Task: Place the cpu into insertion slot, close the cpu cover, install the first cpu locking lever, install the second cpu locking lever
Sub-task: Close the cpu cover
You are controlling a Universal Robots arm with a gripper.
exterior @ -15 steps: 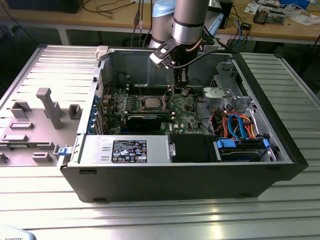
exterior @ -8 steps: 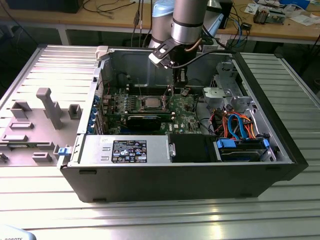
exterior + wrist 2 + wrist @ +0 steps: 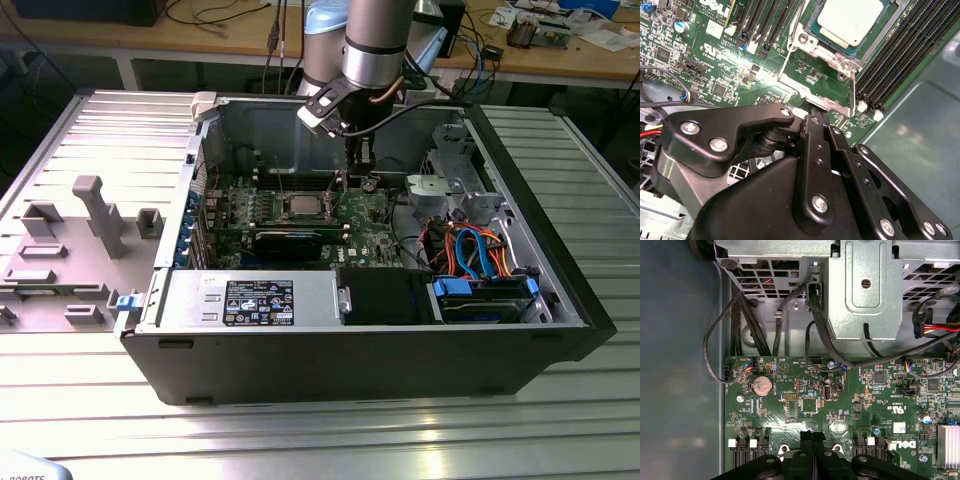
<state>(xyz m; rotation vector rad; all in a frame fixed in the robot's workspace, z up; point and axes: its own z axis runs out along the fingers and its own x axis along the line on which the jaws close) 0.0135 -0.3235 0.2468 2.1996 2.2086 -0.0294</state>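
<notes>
The cpu (image 3: 852,20), a silver-topped square chip, lies in the insertion slot (image 3: 812,42) on the green motherboard; in the exterior view the cpu (image 3: 300,207) is mid-board inside the open case. The cpu cover (image 3: 822,102), a thin silver frame with the board showing through its window, slants away from the slot toward my gripper. My gripper (image 3: 814,119) is shut, its black fingertips touching the cover's outer edge; I cannot tell whether the thin metal is pinched. In the exterior view the gripper (image 3: 358,160) hangs just to the right of the slot. The shut gripper (image 3: 811,436) also appears in the first wrist view.
Long black memory slots (image 3: 890,65) flank the socket, and black card slots (image 3: 760,25) lie beyond it. A metal drive cage (image 3: 865,295) and black cables (image 3: 740,315) sit past the board's edge. A power supply (image 3: 250,300) lines the case front. Grey fixtures (image 3: 90,215) stand on the exterior view's left.
</notes>
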